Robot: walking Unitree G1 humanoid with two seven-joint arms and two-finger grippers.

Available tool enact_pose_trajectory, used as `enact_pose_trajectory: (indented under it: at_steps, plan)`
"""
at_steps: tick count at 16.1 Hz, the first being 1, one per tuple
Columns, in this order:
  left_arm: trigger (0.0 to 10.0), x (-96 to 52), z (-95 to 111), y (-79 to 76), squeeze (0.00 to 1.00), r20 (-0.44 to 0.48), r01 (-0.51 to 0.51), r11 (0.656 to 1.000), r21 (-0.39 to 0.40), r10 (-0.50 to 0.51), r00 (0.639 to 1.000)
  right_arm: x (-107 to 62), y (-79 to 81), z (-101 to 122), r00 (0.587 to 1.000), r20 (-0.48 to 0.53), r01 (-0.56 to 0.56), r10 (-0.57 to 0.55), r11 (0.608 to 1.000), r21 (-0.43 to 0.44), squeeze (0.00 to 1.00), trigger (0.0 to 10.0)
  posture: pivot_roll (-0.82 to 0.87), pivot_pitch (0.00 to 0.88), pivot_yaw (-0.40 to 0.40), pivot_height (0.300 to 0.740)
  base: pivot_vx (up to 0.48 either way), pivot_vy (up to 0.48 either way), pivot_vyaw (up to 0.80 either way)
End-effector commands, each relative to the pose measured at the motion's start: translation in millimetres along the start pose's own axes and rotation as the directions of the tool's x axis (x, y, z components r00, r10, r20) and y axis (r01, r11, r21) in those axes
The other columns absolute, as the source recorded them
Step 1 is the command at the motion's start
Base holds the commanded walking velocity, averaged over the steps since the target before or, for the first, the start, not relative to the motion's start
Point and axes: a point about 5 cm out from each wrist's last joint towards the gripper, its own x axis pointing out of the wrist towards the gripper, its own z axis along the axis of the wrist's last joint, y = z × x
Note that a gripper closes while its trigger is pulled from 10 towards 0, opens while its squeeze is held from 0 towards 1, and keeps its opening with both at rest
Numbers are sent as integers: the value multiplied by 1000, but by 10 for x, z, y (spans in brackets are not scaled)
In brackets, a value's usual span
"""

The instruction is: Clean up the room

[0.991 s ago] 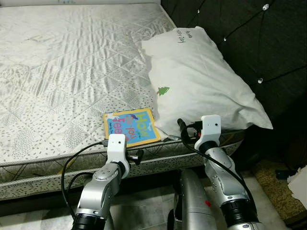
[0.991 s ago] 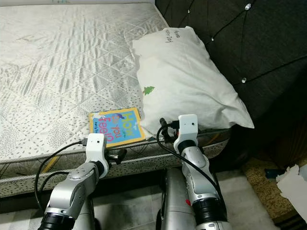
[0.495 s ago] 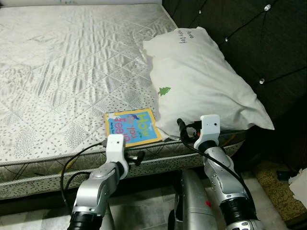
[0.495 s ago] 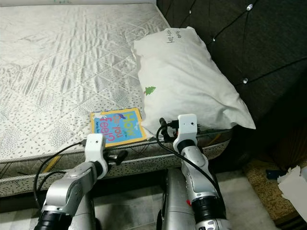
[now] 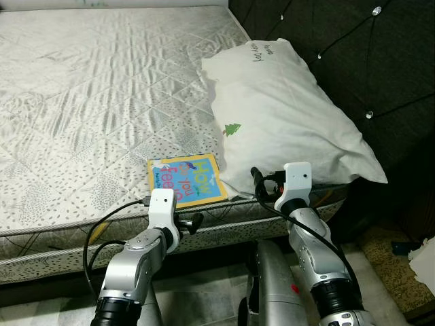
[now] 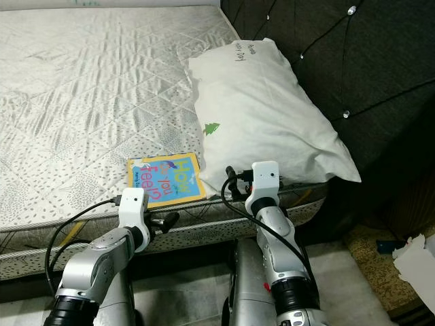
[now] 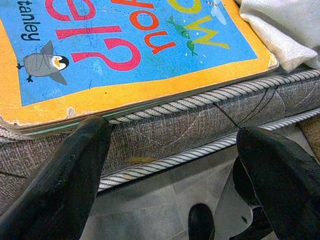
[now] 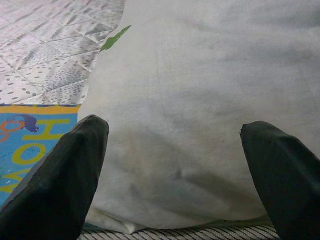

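Book (image 5: pixel 186 180) lies flat at the mattress (image 5: pixel 88 102) front edge, cover up, beside the white pillow (image 5: pixel 285 122). I read "How you feel?" and "tanley" through the left wrist view. Left gripper (image 7: pixel 175 165) spread wide, empty, just before the book's edge. Right gripper (image 8: pixel 175 165) wide open, empty, facing the pillow.
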Motion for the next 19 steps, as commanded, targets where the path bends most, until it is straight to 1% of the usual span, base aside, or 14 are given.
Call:
enact_pose_trajectory:
  at_steps: [1,6,9,13,14,15,16,17,18,19]
  plan:
    - [10000,7,24,52,0,8,-15,1000,-2,15,1000,25,-12,14,1000,5,6,-6,1000,0,0,10000,36,0,-53,516,0,0,0]
    - [10000,32,99,184,0,27,-51,999,-2,51,998,35,-22,19,1000,5,10,-10,1000,3,0,10000,35,0,-54,516,0,0,0]
    - [10000,45,108,176,0,31,-51,999,-2,51,998,45,-27,23,1000,6,11,-11,1000,2,0,10000,35,0,-56,516,0,0,0]
    - [10000,62,116,69,0,41,-28,1000,0,28,999,58,-27,26,1000,7,11,-11,1000,0,0,10000,38,0,-57,516,0,0,0]
    - [10000,81,112,-26,0,39,3,1000,11,-3,999,64,-25,29,1000,8,10,-10,1000,-1,0,10000,39,0,-57,516,0,0,0]
    - [10000,87,109,-47,0,38,10,1000,15,-10,999,67,-24,30,1000,9,10,-10,1000,-1,0,10000,37,0,-55,516,0,0,0]
    - [10000,95,100,-91,0,32,27,999,38,-28,999,70,-23,32,1000,10,10,-10,1000,-1,0,10000,37,0,-55,516,0,0,0]
    - [10000,104,96,-148,0,22,50,996,78,-52,998,79,-24,36,1000,12,11,-11,1000,-2,0,10000,38,0,-53,516,0,0,0]
    - [10000,123,130,-189,0,27,72,990,121,-76,997,91,-24,44,1000,14,12,-12,1000,-3,0,10000,38,0,-52,516,0,0,0]
    - [10000,132,152,-207,0,30,80,987,142,-85,996,99,-24,48,1000,15,12,-12,1000,-3,0,10000,37,0,-51,516,0,0,0]
